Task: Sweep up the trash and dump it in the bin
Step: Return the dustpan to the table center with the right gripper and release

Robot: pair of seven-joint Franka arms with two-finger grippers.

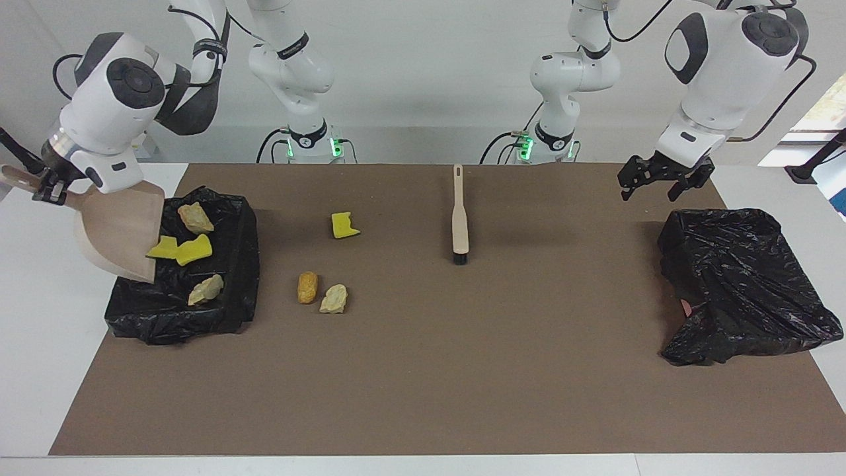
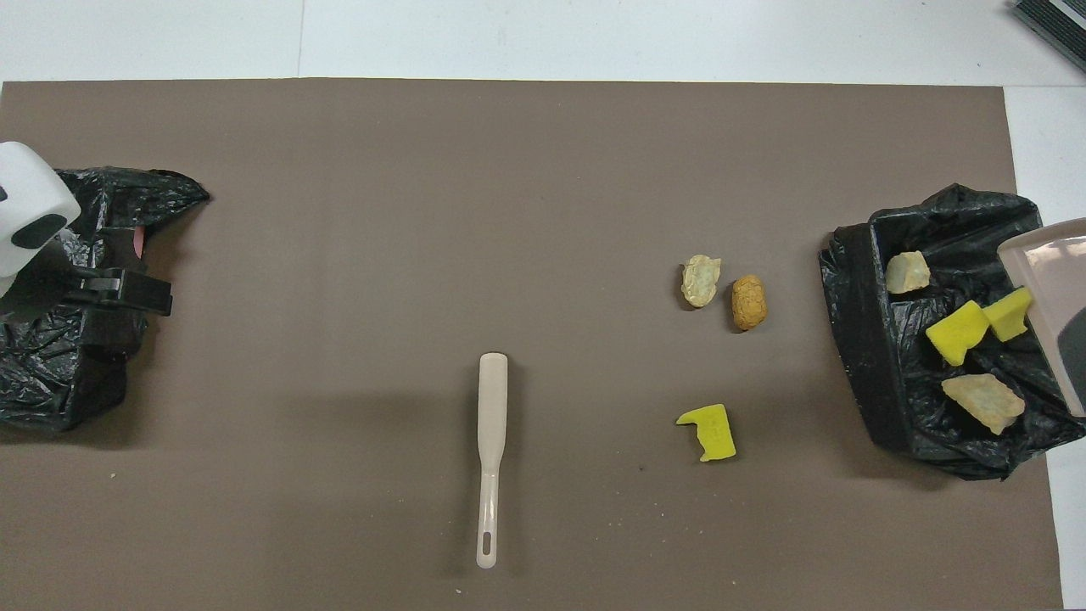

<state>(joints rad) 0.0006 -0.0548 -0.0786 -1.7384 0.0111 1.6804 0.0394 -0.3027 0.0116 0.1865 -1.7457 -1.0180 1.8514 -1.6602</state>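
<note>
Trash status: four pieces are in the black-lined bin (image 1: 228, 277) at the right arm's end of the brown mat (image 1: 462, 370). These are two yellow sponge chunks (image 1: 178, 249) touching each other, one tan lump (image 1: 195, 217) nearer the robots, and one pale lump (image 1: 205, 290) farther out. Three pieces are on the mat between bin and brush: a yellow sponge chunk (image 1: 344, 225), an orange-brown lump (image 1: 307, 287) and a cream lump (image 1: 334, 299), the two lumps just beside each other and farther from the robots than the sponge.

I have the right gripper (image 1: 47, 188) clamped narrow on the handle of the beige dustpan (image 1: 119, 231). The pan is tilted steeply over the bin's outer edge, its lip down at the sponges.

The left gripper (image 1: 661, 182) is up in the air, fingers spread wide and holding nothing. It is over the mat's edge by the crumpled black bag (image 1: 740, 284) at the left arm's end.

The beige brush (image 1: 459, 215) lies flat mid-mat, bristles pointing away from the robots, well apart from everything.
</note>
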